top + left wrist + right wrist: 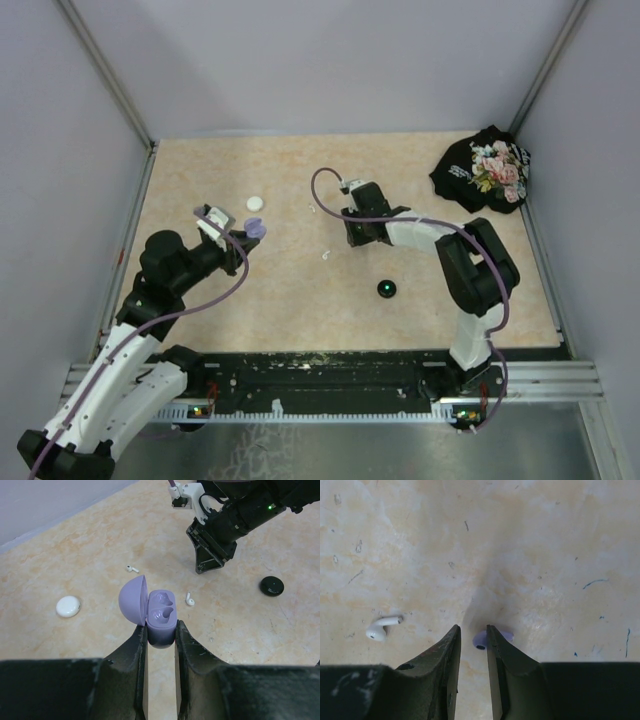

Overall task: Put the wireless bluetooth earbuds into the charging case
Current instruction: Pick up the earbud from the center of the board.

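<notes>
My left gripper [160, 630] is shut on the base of an open lavender charging case [161, 614]. Its lid [133, 600] is swung to the left and both sockets are empty. The case also shows in the top view [256, 229], held above the table's left side. My right gripper [473, 629] points down at the table with its jaws a narrow gap apart. A purple earbud [479, 640] lies at the tips, partly hidden behind the right finger. White earbuds lie loose on the table [382, 628] [190, 599] [132, 569].
A round white case [255, 203] lies behind the left gripper. A round black case [387, 289] lies in front of the right arm. A black flowered cloth [485, 170] is bunched at the back right corner. Walls stand on three sides.
</notes>
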`<state>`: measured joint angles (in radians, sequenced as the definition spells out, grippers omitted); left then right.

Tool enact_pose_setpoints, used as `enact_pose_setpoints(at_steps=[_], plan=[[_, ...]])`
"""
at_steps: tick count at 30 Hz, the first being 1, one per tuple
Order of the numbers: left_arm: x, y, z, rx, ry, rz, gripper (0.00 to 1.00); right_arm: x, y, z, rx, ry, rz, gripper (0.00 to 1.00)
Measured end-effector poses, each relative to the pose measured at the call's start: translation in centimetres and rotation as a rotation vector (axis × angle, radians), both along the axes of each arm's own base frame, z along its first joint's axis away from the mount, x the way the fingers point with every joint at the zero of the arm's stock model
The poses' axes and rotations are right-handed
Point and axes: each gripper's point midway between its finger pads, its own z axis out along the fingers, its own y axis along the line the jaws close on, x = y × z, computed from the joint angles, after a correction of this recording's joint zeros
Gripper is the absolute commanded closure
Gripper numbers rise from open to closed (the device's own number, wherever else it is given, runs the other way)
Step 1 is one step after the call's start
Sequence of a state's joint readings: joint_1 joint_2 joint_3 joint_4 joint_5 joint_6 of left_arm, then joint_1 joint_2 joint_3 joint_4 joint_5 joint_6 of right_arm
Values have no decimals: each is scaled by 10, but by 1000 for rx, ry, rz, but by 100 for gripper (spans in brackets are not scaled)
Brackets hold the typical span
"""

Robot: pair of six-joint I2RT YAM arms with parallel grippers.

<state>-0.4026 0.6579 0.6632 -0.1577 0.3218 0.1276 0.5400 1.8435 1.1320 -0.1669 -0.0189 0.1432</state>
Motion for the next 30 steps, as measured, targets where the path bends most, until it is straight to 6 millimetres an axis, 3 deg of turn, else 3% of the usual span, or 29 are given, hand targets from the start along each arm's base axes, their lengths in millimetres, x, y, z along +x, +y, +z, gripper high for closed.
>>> enact_pose_setpoints(at_steps=[12,30], plan=[[0,0,0,0,0,2,100,-18,1,12,-13,12,32,73],[1,1,0,-1,1,2,99,-15,-8,11,-106,-39,89,73]])
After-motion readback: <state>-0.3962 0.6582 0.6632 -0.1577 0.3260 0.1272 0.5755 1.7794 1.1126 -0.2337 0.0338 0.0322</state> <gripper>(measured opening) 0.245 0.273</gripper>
